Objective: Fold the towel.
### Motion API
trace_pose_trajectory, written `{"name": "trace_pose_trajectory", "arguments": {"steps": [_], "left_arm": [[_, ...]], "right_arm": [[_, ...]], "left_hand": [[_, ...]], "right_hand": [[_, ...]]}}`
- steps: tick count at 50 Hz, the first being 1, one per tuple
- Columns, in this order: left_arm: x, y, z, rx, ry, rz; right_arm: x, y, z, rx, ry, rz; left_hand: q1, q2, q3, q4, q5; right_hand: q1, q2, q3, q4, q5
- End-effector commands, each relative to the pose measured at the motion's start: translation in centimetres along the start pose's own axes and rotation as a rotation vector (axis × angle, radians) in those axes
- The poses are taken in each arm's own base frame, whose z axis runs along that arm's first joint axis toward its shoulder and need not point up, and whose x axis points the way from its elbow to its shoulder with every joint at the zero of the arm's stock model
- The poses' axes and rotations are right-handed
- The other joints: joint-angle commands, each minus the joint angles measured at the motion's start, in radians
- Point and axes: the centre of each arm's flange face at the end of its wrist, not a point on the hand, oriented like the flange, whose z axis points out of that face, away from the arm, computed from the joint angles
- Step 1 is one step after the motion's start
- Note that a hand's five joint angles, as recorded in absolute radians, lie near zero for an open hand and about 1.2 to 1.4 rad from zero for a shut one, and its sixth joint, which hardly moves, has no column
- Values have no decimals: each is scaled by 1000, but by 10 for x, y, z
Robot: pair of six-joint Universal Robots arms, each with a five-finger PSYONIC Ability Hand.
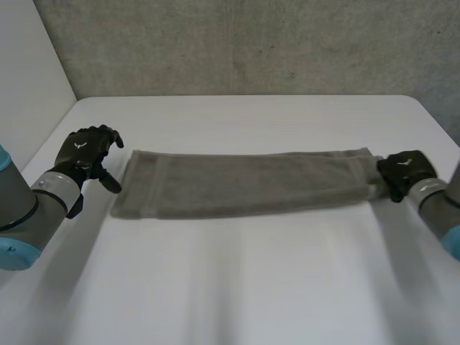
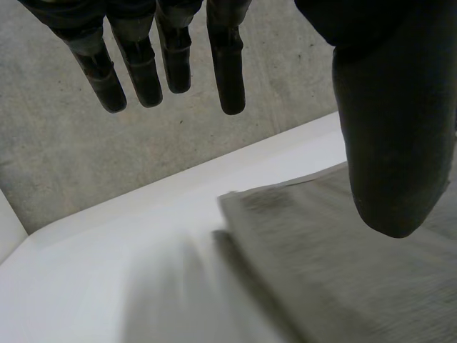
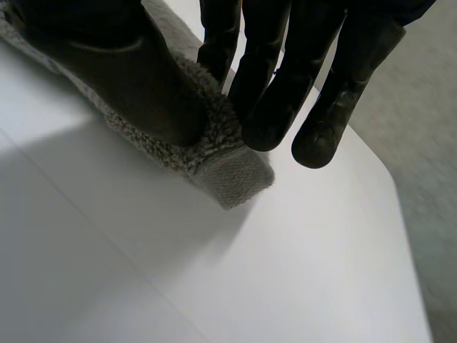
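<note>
White table (image 1: 237, 287), towel (image 1: 237, 183) (right hand (image 1: 404, 171) pinching end)

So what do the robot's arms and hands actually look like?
Both the left arm and the right arm are thick grey tubes with round light-blue caps at the joints. A lighter grey cuff joins each to a black hand. The left hand and the right hand have blunt fingers, a stout thumb and a small white emblem on the back.

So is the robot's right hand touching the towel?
Touching. In the right wrist view, the right hand pinches the end of the towel between thumb and fingers.
</note>
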Motion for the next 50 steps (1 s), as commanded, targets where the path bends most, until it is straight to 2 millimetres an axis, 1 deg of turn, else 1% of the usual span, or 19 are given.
{"name": "trace_pose_trajectory", "arguments": {"steps": [1,5,8,11,13,14,16,18,21,23,24,26,27,30,32,34,43,45,50], "left_arm": [[-1,-1,0,1,-4,0],[-2,-1,-1,1,-5,0],[-1,-1,-1,1,-4,-2],[1,-1,-1,1,1,0],[1,-1,-1,1,2,1],[2,-1,-1,1,4,1],[2,-1,-1,1,5,-1],[3,0,-1,0,5,-1],[4,0,-2,-3,7,-2],[4,0,-2,-3,9,-2],[4,0,-3,-4,9,-2],[4,0,-4,-3,7,-2],[4,-1,-4,-1,8,-1],[4,-2,-4,0,8,-1],[5,-1,-4,-1,8,-1],[5,-1,-4,-3,12,-1],[12,-1,-5,-2,30,0],[12,-1,-5,-1,31,2],[14,1,-6,-6,36,1]], "right_arm": [[66,21,3,-97,100,-62],[106,17,1,-126,162,-179],[114,2,-1,-107,179,-200],[115,-10,-4,-85,189,-198],[96,-50,-18,8,174,-178],[96,-50,-18,9,174,-178],[74,-73,-25,66,143,-166],[1,-124,-47,204,27,-178],[-29,-142,-59,255,-18,-198],[-93,-164,-80,331,-113,-233],[-94,-165,-80,332,-114,-234],[-163,-178,-102,399,-213,-275],[-163,-178,-102,400,-213,-275],[-220,-174,-114,420,-296,-326],[-242,-167,-118,411,-328,-356],[-268,-158,-119,384,-360,-400],[-251,-169,-110,334,-300,-368],[-237,-174,-107,327,-278,-332],[-159,-172,-87,224,-204,-116]], "left_hand": [[-67,-60,-70,-67,-25],[-67,-60,-70,-67,-25],[-67,-60,-70,-67,-25],[-67,-60,-70,-67,-25],[-67,-60,-70,-67,-25],[-67,-60,-70,-67,-25],[-67,-60,-70,-67,-25],[-67,-60,-70,-67,-25],[-70,-63,-73,-70,-28],[-70,-63,-73,-70,-28],[-70,-63,-73,-70,-28],[-73,-66,-76,-73,-31],[-75,-69,-79,-76,-34],[-81,-75,-85,-82,-40],[-81,-75,-85,-82,-40],[-81,-75,-85,-82,-40],[-81,-75,-85,-82,-40],[-81,-75,-85,-82,-40],[-78,-72,-82,-79,-37]], "right_hand": [[87,94,69,60,67],[87,94,69,60,67],[87,94,69,60,67],[87,94,69,60,67],[87,94,69,60,67],[87,94,69,60,67],[87,94,69,60,67],[87,94,69,60,67],[87,94,69,60,67],[87,94,69,60,67],[87,94,69,60,67],[87,94,69,60,67],[87,94,69,60,67],[87,94,69,60,67],[-141,-134,-158,-168,-161],[-842,-835,-860,-870,-863],[-1021,-1014,-1039,-1049,-1042],[-1021,-1014,-1039,-1049,-1042],[-1010,-1003,-1028,-1037,-1030]]}}
